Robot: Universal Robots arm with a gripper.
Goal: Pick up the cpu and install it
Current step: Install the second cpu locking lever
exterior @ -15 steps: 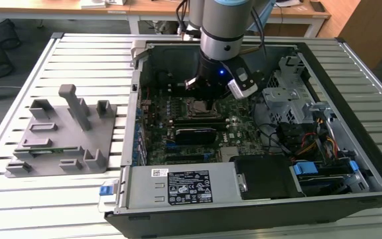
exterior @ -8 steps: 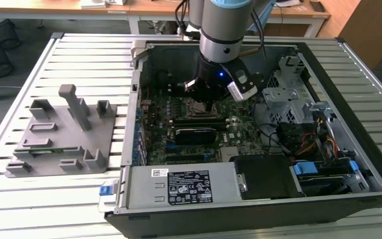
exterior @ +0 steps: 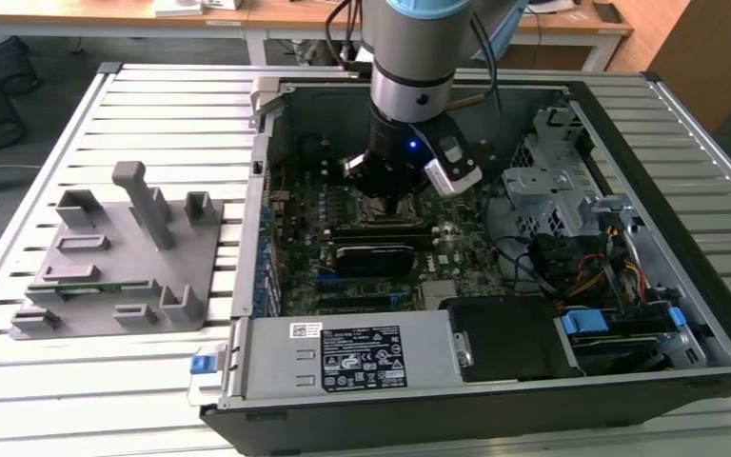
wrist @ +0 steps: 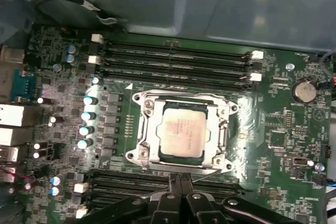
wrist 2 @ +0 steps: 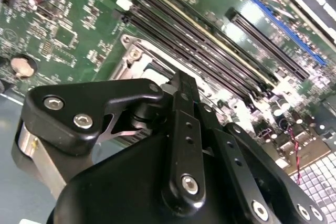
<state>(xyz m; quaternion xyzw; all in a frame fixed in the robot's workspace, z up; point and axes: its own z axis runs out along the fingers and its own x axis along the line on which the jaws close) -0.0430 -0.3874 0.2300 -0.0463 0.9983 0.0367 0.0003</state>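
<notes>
In the exterior view, the arm reaches down into the open computer case (exterior: 493, 286), which lies on the slatted tabletop (exterior: 163, 105). The gripper (exterior: 391, 202) hangs low over the motherboard (exterior: 340, 276), directly above the socket area, so the chip underneath is covered by it. A grey fixture (exterior: 118, 262) stands well apart, toward the exterior view's left.

In the second wrist view, the gripper (wrist 2: 178, 85) has its fingers (wrist 2: 181, 129) pressed together with nothing between them, just above the metal socket frame (wrist 2: 137, 61).

In the first wrist view, the cpu (wrist: 182, 134) lies flat inside the socket frame (wrist: 181, 132), with its silver top upward. It seems already seated there. The closed gripper (wrist: 180, 178) is just beside the frame and not touching the chip.
</notes>
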